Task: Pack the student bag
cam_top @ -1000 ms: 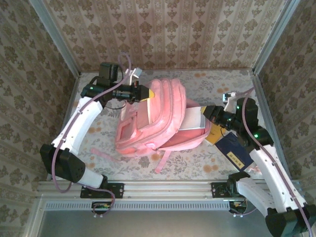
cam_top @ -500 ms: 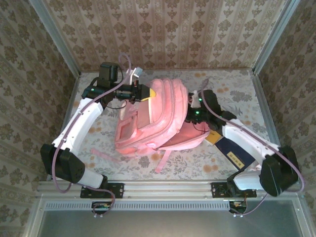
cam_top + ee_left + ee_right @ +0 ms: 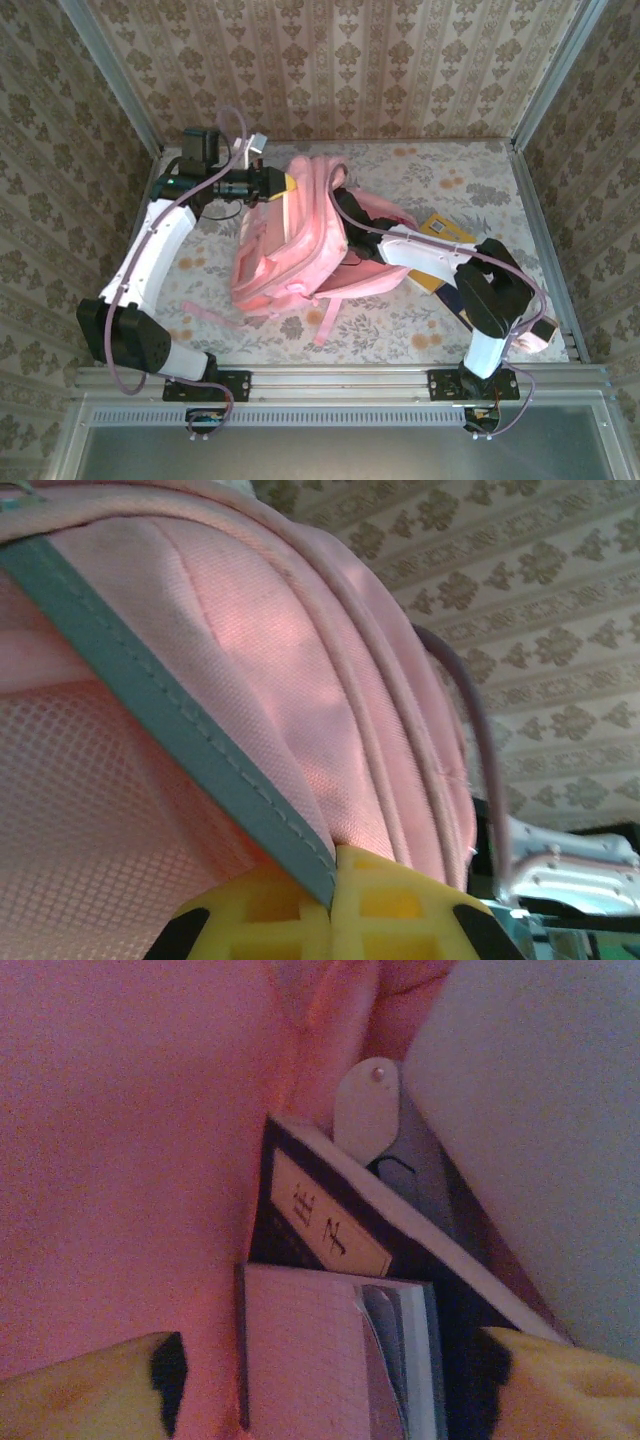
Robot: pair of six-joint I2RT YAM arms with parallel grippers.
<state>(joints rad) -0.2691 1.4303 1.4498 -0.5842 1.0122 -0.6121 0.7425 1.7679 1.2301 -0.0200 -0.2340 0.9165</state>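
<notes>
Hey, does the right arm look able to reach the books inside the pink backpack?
Probably yes. The left gripper holds the student bag open, and the right gripper sits open inside it, the books straight ahead with nothing between.

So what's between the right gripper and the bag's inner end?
Right wrist view: a pale notebook and a dark labelled book lie between the right gripper and the bag fabric.

The student bag [image 3: 290, 250] is matt pink woven cloth with an open-weave mesh panel [image 3: 90, 820] and a smooth stitched grey trim band [image 3: 170, 730], the left gripper [image 3: 333, 905] bears matt yellow moulded-plastic pads [image 3: 400, 912], the book [image 3: 410, 1260] has a dull paper label [image 3: 330, 1232], and the rail [image 3: 340, 382] is bare ribbed metal.
</notes>
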